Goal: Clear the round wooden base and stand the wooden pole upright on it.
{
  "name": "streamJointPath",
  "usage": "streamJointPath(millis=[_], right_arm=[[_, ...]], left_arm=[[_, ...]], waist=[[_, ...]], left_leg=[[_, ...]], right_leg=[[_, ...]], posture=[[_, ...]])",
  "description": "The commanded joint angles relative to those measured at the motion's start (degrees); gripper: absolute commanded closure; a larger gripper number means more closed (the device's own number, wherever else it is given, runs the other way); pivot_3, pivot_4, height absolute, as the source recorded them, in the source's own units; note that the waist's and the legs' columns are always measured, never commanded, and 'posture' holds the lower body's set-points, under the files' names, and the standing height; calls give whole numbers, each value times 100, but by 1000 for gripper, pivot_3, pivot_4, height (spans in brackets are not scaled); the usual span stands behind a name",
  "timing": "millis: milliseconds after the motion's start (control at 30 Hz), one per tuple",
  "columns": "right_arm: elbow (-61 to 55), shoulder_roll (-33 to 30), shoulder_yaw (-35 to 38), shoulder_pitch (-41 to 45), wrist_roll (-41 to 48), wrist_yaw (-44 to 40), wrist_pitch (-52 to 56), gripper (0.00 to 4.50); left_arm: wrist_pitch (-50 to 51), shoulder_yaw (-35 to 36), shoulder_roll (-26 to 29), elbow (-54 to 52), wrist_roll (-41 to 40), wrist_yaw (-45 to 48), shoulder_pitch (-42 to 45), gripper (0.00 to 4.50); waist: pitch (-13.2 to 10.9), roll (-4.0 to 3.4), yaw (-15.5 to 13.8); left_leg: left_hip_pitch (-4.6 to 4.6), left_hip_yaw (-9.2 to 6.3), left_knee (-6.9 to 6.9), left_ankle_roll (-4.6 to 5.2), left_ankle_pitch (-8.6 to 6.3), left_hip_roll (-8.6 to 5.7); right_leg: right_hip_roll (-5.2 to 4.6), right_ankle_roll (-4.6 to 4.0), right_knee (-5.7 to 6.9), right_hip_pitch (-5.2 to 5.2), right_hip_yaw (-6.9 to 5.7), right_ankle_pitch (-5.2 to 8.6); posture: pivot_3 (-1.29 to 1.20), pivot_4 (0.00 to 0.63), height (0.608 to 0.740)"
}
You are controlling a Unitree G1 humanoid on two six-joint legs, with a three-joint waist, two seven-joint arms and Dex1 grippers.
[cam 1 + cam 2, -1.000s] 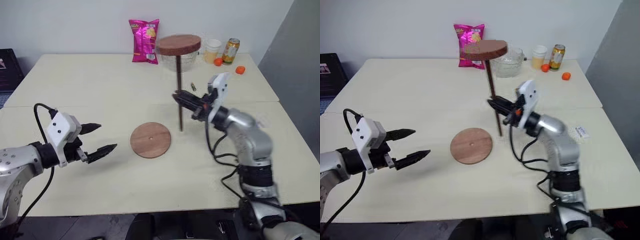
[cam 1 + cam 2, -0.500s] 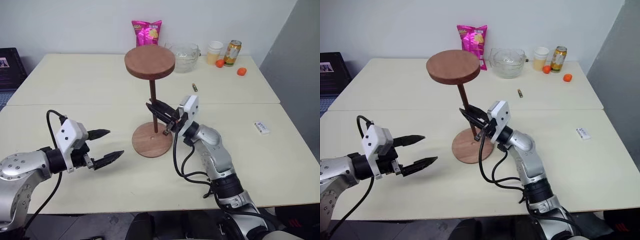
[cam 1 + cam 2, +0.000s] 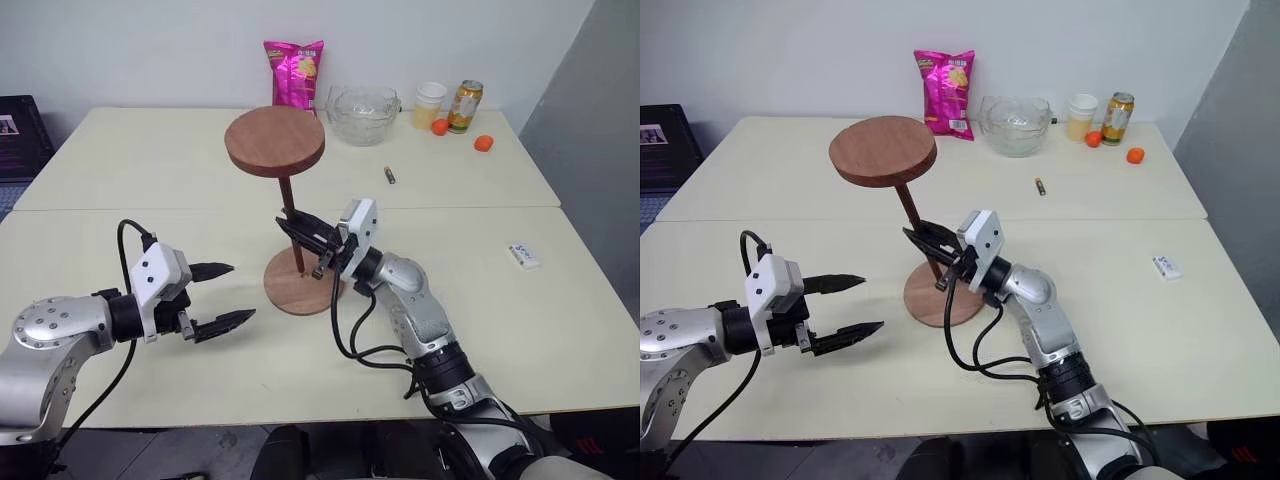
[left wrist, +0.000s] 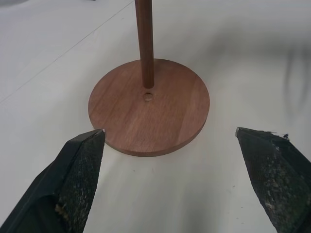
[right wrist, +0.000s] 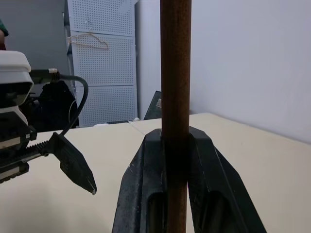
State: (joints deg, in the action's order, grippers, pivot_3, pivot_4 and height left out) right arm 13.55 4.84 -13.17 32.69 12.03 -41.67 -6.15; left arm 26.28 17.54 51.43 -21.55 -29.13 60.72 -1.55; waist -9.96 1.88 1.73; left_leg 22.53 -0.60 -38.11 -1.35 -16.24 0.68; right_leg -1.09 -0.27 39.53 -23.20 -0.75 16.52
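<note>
The round wooden base (image 3: pixel 310 290) lies flat mid-table, its small centre hole (image 4: pixel 147 96) uncovered. The wooden pole (image 3: pixel 289 215) stands nearly upright with its fixed disc (image 3: pixel 275 142) on top. Its lower end sits on or just over the base, right beside the hole; I cannot tell if it touches. My right gripper (image 3: pixel 292 228) is shut on the rod about midway up, fingers (image 5: pixel 206 160) clamped on both sides. My left gripper (image 3: pixel 242 291) is open to the left of the base, its fingers (image 4: pixel 80 170) spread wide and holding nothing.
Along the table's far edge stand a pink snack bag (image 3: pixel 294 72), a glass bowl (image 3: pixel 362 101), a cup (image 3: pixel 431 103) and a can (image 3: pixel 462 105), with small orange things (image 3: pixel 481 142) beside them. A battery (image 3: pixel 388 175) and a white packet (image 3: pixel 524 255) lie to the right.
My right gripper carried the pole left and down from beside the base to over its middle. The left gripper edged slightly toward the base.
</note>
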Motion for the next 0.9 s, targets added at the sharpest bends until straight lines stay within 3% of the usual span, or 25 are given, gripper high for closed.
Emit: streamJointPath(millis=[33, 900], right_arm=[[58, 49, -32, 23, 0, -40, -251, 4295], [1023, 43, 3, 140, -274, 125, -949, 4295]], left_arm=[[22, 166, 103, -191, -111, 19, -31, 0], [58, 157, 193, -210, -115, 24, 83, 0]], waist=[[0, 0, 0], [1, 1, 1]], left_leg=[[0, 0, 0, 0, 0, 0], [-2, 1, -1, 0, 0, 0]], right_leg=[[0, 0, 0, 0, 0, 0], [0, 0, 4, 0, 0, 0]], posture=[[0, 150, 740], [0, 150, 740]])
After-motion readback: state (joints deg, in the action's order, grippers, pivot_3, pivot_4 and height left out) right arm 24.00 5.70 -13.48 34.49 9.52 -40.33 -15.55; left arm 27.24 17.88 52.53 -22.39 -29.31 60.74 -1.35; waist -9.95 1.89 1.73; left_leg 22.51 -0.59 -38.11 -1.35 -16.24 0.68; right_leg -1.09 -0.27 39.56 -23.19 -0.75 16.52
